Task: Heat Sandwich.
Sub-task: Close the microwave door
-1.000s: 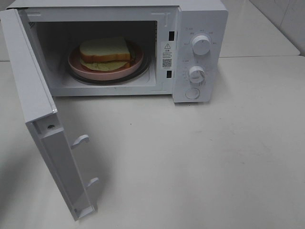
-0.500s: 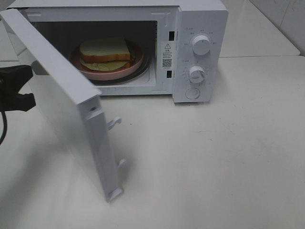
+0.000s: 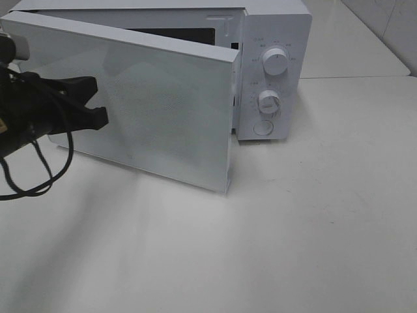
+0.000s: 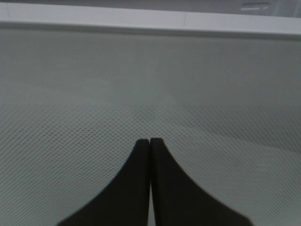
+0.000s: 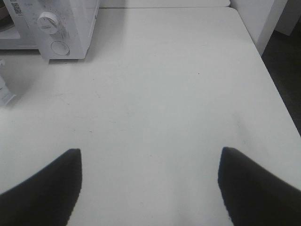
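Observation:
The sandwich is hidden behind the white microwave door (image 3: 163, 111), which stands swung most of the way towards the oven front. My left gripper (image 3: 98, 101) comes in from the left with its tips against the door's outer face. In the left wrist view the left gripper (image 4: 150, 140) is shut with nothing between its fingers, and its tips rest on the dotted door panel (image 4: 150, 84). My right gripper (image 5: 150, 188) is open and empty above bare table, well to the right of the microwave (image 5: 61, 28).
The microwave's control panel carries an upper knob (image 3: 275, 60), a lower knob (image 3: 268, 101) and a round button (image 3: 263, 127). A white table (image 3: 313, 215) spreads in front and to the right. Black cables (image 3: 32, 176) hang from the left arm.
The door has swung from wide open to nearly closed, covering the sandwich and plate. My left gripper has come in from the left and followed the door rightwards.

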You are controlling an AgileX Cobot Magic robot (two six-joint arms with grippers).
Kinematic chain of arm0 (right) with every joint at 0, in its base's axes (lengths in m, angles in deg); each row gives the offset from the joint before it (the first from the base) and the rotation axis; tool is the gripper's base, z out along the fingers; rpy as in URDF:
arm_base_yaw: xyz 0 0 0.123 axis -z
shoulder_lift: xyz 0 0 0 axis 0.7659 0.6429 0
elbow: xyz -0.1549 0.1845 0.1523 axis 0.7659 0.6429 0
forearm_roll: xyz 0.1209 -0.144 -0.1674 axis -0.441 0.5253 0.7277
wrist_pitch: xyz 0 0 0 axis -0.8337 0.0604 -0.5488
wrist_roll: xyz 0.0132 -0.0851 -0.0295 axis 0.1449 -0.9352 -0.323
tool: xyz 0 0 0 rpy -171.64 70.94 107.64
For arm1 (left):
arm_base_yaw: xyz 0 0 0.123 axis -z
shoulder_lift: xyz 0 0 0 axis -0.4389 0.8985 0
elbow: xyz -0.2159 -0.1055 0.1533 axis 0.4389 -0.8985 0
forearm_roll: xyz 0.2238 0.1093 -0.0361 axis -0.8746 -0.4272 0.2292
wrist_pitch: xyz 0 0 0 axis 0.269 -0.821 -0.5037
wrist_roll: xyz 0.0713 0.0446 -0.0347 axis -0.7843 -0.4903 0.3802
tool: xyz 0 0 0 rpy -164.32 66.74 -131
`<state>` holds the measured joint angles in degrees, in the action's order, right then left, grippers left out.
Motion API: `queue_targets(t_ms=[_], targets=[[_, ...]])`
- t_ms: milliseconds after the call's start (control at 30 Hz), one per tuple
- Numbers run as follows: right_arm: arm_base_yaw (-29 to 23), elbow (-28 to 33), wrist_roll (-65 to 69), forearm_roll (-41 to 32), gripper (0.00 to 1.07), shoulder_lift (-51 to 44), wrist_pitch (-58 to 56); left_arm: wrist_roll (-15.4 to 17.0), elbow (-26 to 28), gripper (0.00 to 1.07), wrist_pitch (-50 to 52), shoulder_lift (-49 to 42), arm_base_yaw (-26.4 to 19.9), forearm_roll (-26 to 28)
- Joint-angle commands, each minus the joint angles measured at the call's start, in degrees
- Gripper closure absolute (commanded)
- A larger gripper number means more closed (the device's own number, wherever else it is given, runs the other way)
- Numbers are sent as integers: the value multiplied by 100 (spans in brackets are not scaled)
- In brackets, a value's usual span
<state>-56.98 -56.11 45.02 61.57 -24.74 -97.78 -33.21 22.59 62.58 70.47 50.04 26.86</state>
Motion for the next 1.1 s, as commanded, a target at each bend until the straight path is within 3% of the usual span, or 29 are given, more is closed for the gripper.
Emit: queue_targets(t_ms=[33,233,500,833,1100], targets=[[34,11,-63,-17,31,-155,46,-160,246,106,6,149,223,309],[34,11,-63,-17,31,-155,46,-183,802,106,-11,556,607,625],[34,11,-63,-17,31,-155,46,-642,1833,106,-590,1146,1031,997],[34,11,-63,-17,31,-155,46,-779,2997,106,-1140,1713,1220,1295],[34,11,-63,-17,31,-155,46,-819,3570,106,-1478,2000,1220,1346]])
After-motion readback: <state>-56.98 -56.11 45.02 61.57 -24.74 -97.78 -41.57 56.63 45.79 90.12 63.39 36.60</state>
